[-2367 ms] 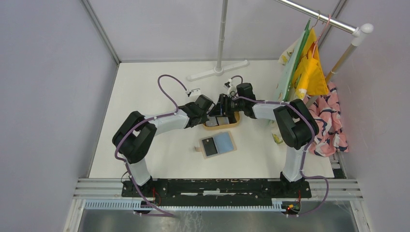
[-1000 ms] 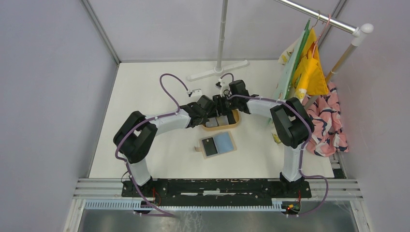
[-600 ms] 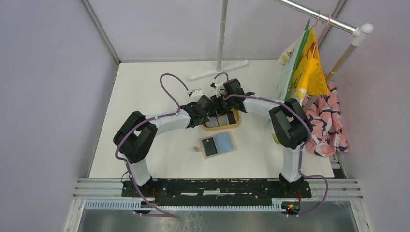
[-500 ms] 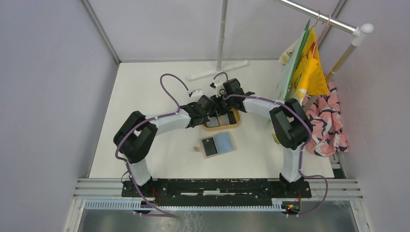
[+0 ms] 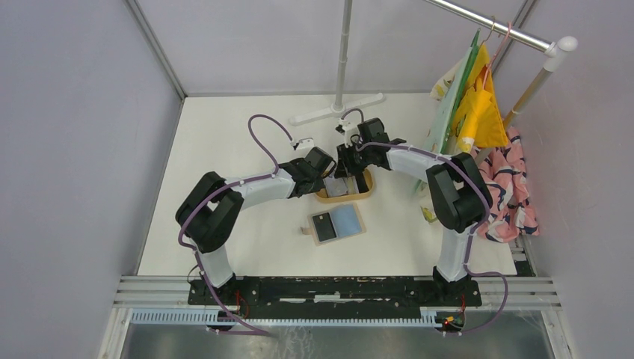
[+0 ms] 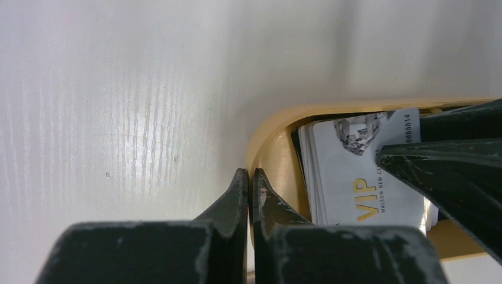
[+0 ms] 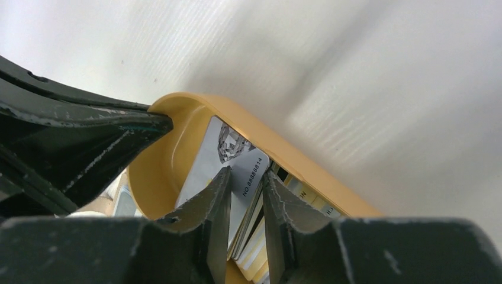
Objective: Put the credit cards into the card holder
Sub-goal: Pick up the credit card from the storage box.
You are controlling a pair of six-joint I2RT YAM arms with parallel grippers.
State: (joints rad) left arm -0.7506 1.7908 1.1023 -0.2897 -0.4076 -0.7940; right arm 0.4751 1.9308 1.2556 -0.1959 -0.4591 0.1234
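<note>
Credit cards [image 6: 355, 177] sit stacked in a rounded yellow tray [image 6: 269, 157] near the middle of the white surface [image 5: 224, 149]. The top one is pale grey, with a diamond picture and gold VIP lettering. Both arms reach to this tray from opposite sides.

The left hand [image 6: 249, 174] is clenched on the tray's rim, its two fingers pressed together. Their tips straddle the rim at the tray's rounded left end, one inside and one outside.

The right hand [image 7: 245, 173] comes down into the tray from the far side, its fingers [image 7: 216, 195] set close with a narrow gap. The numbered edge of the top card shows in that gap, and the rest of the stack lies under the other finger. Whether the fingers actually pinch that card I cannot tell.

The card holder [image 5: 337, 223] lies opened flat on the surface, nearer the arm bases than the tray and apart from it. Its right half shows light blue lining, and a black card [image 5: 324, 226] lies on its left half.
</note>
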